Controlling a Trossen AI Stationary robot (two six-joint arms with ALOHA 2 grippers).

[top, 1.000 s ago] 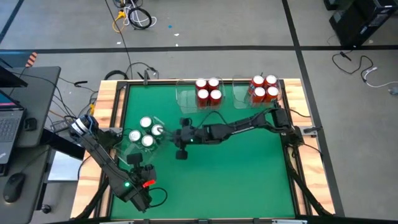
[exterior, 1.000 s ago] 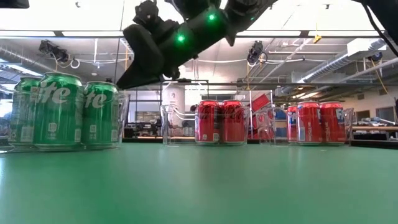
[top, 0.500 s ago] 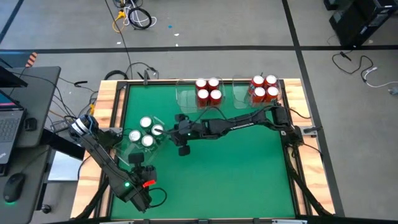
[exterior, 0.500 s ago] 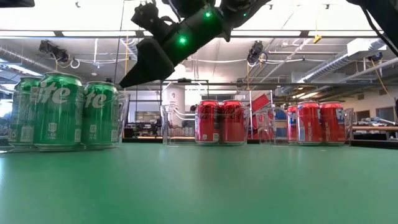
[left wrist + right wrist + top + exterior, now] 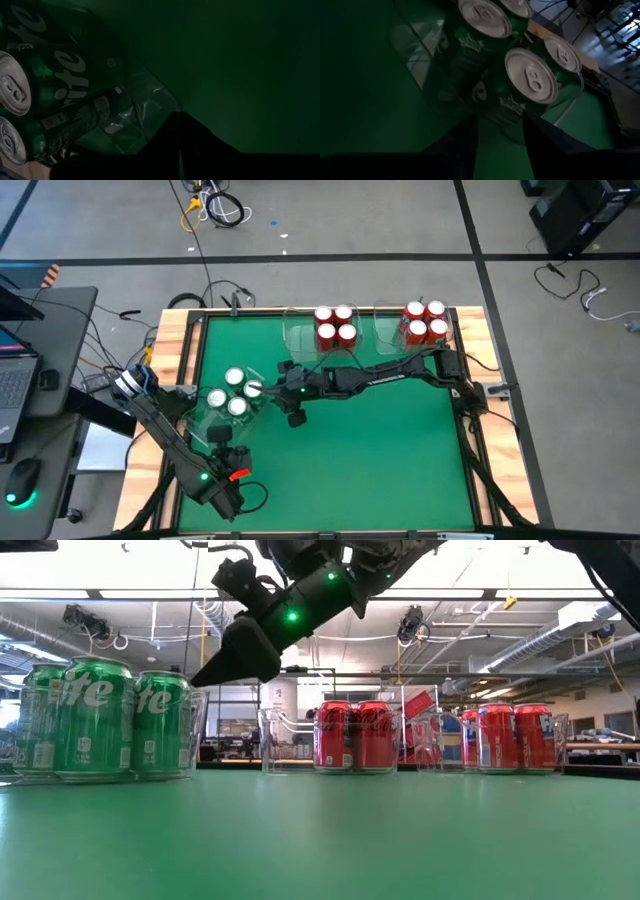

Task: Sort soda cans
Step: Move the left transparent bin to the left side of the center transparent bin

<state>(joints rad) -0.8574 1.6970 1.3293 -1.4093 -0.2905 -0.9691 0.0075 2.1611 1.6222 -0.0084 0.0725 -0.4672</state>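
Observation:
Four green cans [image 5: 234, 392] stand upright in a clear tray [image 5: 252, 409] near the table's left side; the low view shows them too [image 5: 95, 718]. Red cans fill two clear trays at the far edge [image 5: 335, 326] [image 5: 425, 322]. My right gripper [image 5: 278, 382] hovers open just right of the green cans and above them, tilted down toward them [image 5: 212, 670]; its wrist view looks past the fingers [image 5: 500, 120] onto the silver tops [image 5: 532, 75]. It holds nothing. My left gripper [image 5: 214, 434] waits shut near the tray's near side [image 5: 180, 131].
The wooden table frame [image 5: 170, 370] runs close along the green-can tray's left side. Open green surface [image 5: 380, 450] lies across the middle and near right of the table. The right arm [image 5: 390, 377] stretches across the table from the right edge.
My right gripper has moved toward the table's left and slightly toward the far edge, opening near the green cans, and has tipped more steeply downward. The cans and trays have stayed where they were.

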